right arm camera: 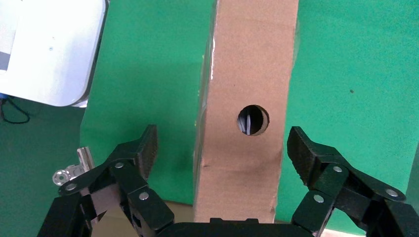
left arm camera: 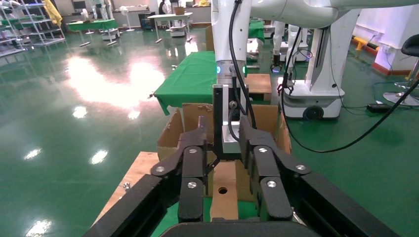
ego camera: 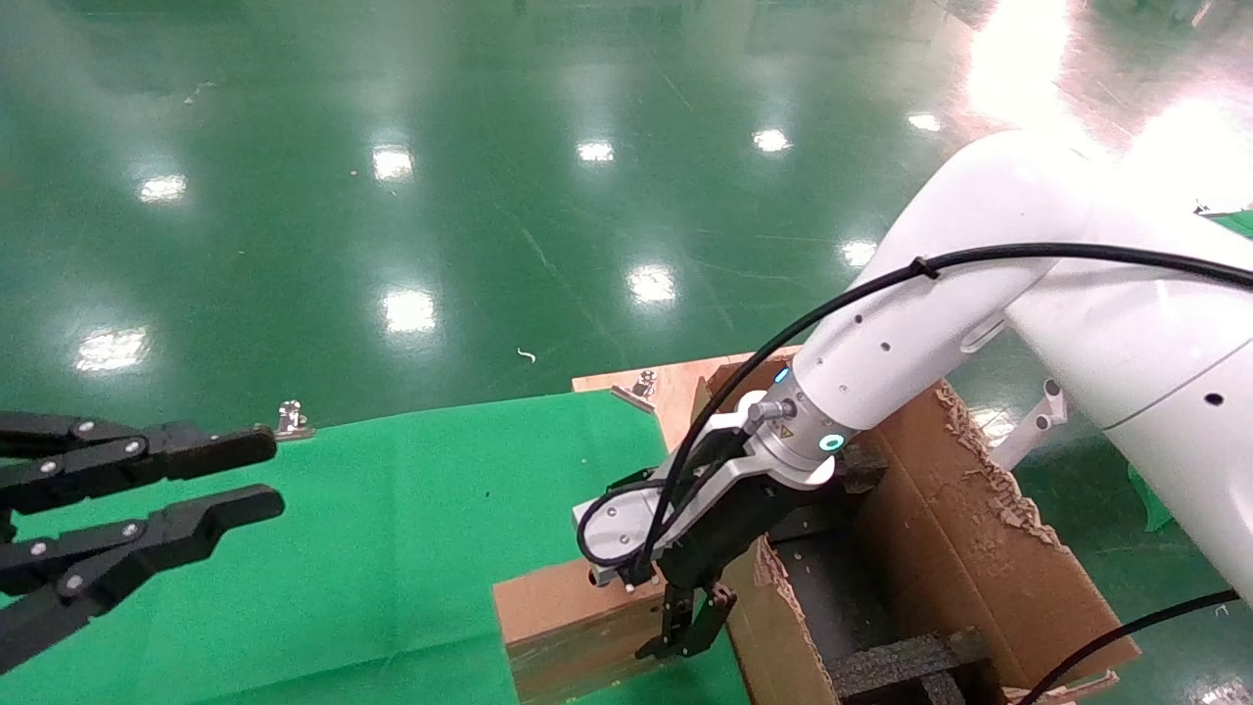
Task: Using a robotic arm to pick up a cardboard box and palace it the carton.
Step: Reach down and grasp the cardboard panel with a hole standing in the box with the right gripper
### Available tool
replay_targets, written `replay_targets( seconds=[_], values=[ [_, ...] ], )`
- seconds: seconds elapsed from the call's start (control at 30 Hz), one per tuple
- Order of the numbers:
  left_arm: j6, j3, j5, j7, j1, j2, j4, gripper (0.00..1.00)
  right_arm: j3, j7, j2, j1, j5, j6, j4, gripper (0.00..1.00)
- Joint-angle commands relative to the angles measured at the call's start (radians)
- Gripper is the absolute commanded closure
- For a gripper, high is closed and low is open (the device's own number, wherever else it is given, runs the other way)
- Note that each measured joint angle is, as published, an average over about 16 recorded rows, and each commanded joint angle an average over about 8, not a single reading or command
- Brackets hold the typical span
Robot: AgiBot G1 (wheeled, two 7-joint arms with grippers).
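The cardboard box [right arm camera: 244,113] lies on the green tabletop [ego camera: 392,548] beside the carton [ego camera: 969,548]; right gripper [right arm camera: 225,158] spread astride it; looks light, stiff; grip its long sides; left gripper [ego camera: 230,480] parked, nearly closed.

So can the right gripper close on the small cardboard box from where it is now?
Probably yes. The right gripper is open, with one finger on either side of the cardboard box and nothing between the pads and its sides. The carton stands beside it, apart.
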Motion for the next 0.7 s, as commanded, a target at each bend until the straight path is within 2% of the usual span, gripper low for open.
replay_targets(
  seconds=[0.03, 0.7],
  values=[
    [0.0, 0.0, 0.0, 0.0, 0.0, 0.0, 0.0, 0.0, 0.003, 0.001, 0.001, -0.001, 0.0, 0.0, 0.002, 1.0],
    [0.0, 0.0, 0.0, 0.0, 0.0, 0.0, 0.0, 0.0, 0.011, 0.004, 0.005, -0.006, 0.001, -0.001, 0.007, 1.0]
  ],
)
